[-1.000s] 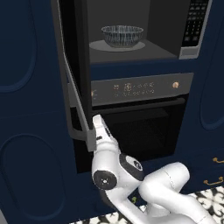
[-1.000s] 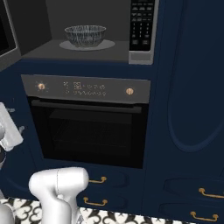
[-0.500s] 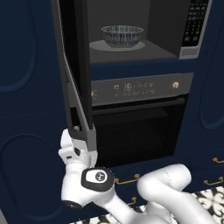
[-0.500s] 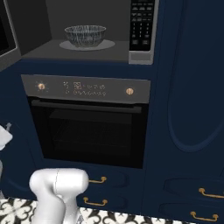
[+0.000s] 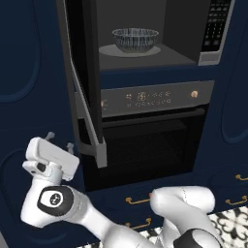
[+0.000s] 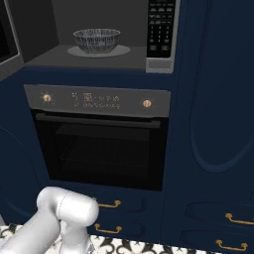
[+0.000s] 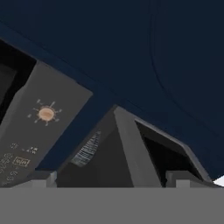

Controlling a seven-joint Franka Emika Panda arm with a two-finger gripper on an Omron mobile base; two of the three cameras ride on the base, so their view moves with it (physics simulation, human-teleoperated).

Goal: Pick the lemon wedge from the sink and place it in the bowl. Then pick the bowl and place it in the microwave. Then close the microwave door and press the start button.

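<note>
So the gripper (image 5: 59,141) sits low at about 8 o'clock in the left base view, fingers pointing up, just left of the bottom corner of the open microwave door (image 5: 83,87). Its two fingertips stand apart with nothing between them, so it's released and empty. It isn't touching the door as far as I can see, just hanging beside its lower edge.

The bowl (image 5: 135,39) is already inside the microwave (image 5: 145,53), sitting upright on the pale round plate at roughly 12 o'clock in both base views. Can't make out the lemon wedge inside it, the rim hides whatever's in there. The keypad (image 6: 160,27) strip is at 1 o'clock in the right base view, and the oven (image 6: 99,144) sits right below the cavity.

My read is that the door is the thing to deal with now. It's a wide, stiff, hinged panel swung out nearly edge-on to the left camera, so it should move easily on a push and doesn't need clamping. I'd guess the best spot is the outer face near the free edge, far from the hinge, where a small shove gets the most swing. The face looks smooth, so the fingers could skate along it if the push comes in at a slant. The glass window is the part I'd keep off.
</note>
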